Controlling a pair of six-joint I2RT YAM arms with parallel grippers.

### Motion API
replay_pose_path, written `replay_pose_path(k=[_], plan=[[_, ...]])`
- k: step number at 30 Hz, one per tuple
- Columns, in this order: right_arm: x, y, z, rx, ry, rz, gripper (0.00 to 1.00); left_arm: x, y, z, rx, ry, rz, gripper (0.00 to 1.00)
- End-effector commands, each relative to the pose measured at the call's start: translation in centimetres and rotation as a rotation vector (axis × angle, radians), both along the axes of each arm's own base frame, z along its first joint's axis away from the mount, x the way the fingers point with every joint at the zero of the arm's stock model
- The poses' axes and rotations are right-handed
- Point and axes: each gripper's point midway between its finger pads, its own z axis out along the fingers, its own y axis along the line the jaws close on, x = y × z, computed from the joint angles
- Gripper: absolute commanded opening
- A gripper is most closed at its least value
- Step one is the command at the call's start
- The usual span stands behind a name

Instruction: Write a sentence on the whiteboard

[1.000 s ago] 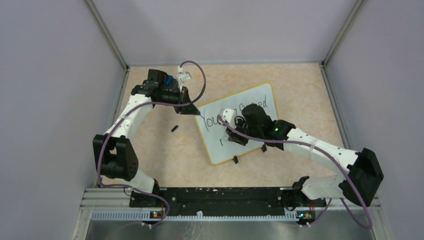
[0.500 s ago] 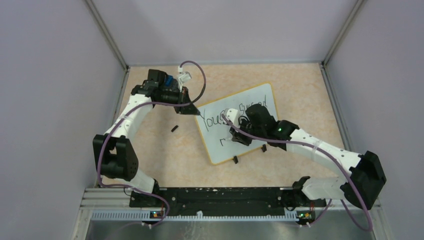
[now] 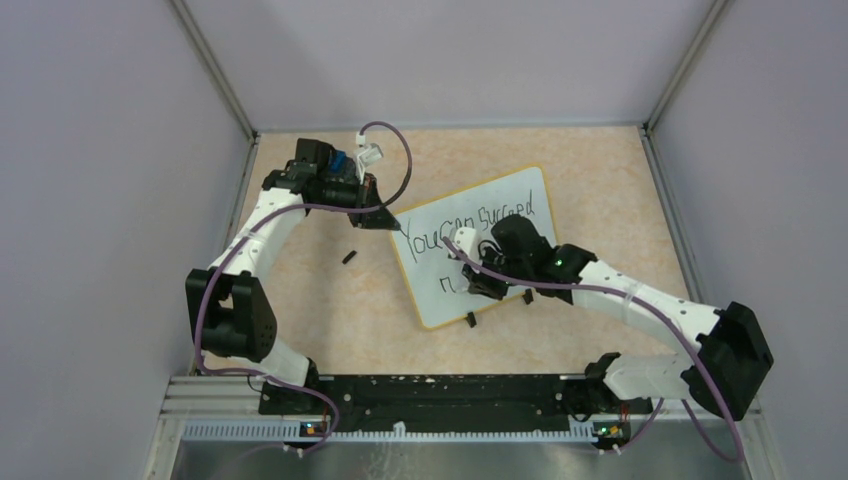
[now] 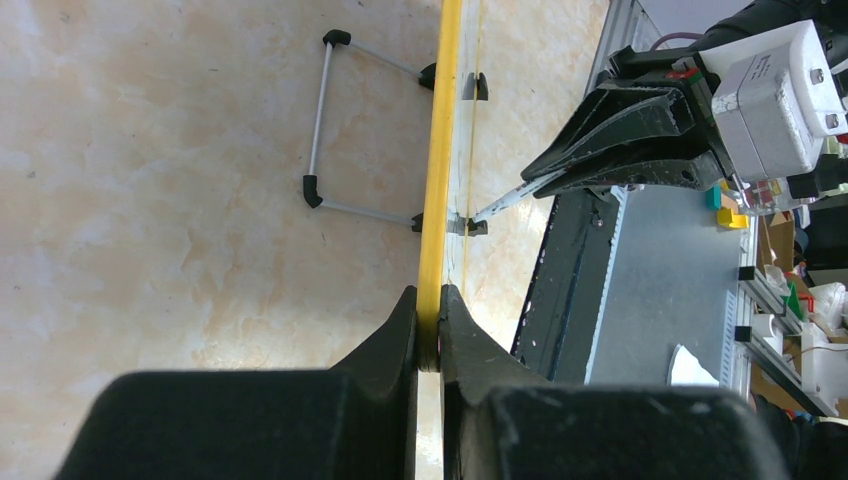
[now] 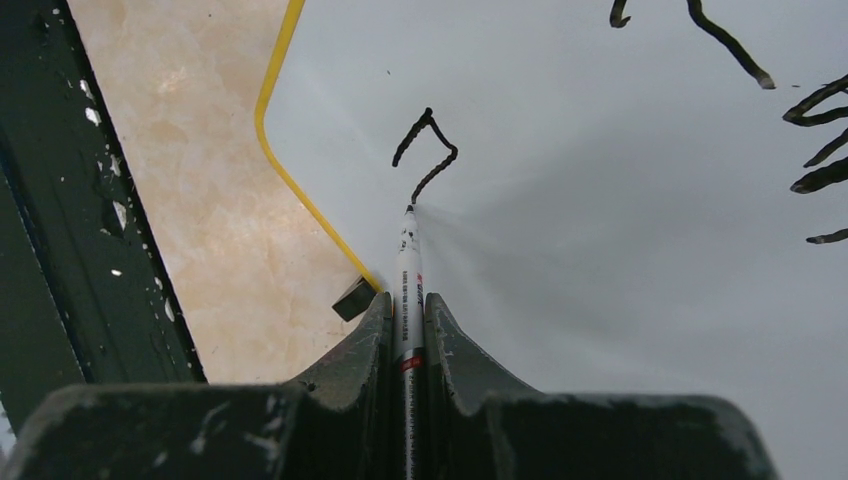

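Observation:
The whiteboard [image 3: 432,300] lies tilted on the tan table, white with a thin yellow rim [image 4: 440,150]. Its black sentence [image 3: 478,224] reads "You can succeed" on the first line. Below it is a short "n"-like stroke [image 5: 428,150]. My left gripper [image 3: 392,222] is shut on the rim at the board's far left corner [image 4: 431,330]. My right gripper [image 5: 407,320] is shut on a thin white marker [image 5: 408,270]. The marker tip touches the board at the end of that stroke. The right gripper [image 3: 478,285] hovers over the board's near half.
A small black cap-like piece [image 3: 349,257] lies on the table left of the board. Black clip feet [image 3: 470,320] stick out along the board's near edge. A wire stand [image 4: 320,130] shows behind the board. The arms' base rail [image 3: 430,395] runs along the near edge.
My right gripper has shifted toward the near edge, uncovering the first line. The mark on the second line has grown into an "n" shape. The left arm has not moved.

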Motion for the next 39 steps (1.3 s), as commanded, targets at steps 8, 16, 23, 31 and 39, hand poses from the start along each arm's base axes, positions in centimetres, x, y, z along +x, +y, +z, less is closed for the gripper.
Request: replay_pose_path(k=[8, 16, 23, 31, 39], plan=[[0.8, 0.0, 4.6, 0.084, -0.056, -0.033, 0.00, -0.1, 0.0, -1.3, 0.036, -0.020, -0.016, 0.00], [2.6, 0.1, 4.9, 0.085, -0.090, -0.100, 0.00, -0.1, -0.1, -1.4, 0.033, -0.017, -0.020, 0.00], [3.2, 0.4, 4.7, 0.087, -0.098, -0.110, 0.00, -0.2, -0.1, -1.3, 0.033, -0.020, -0.021, 0.00], [3.4, 1.0, 4.4, 0.094, -0.087, -0.106, 0.00, -0.2, -0.1, -1.3, 0.033, -0.023, -0.021, 0.00], [2.4, 0.7, 2.7, 0.058, -0.060, -0.074, 0.00, -0.2, -0.1, -1.4, 0.034, -0.019, -0.022, 0.00]])
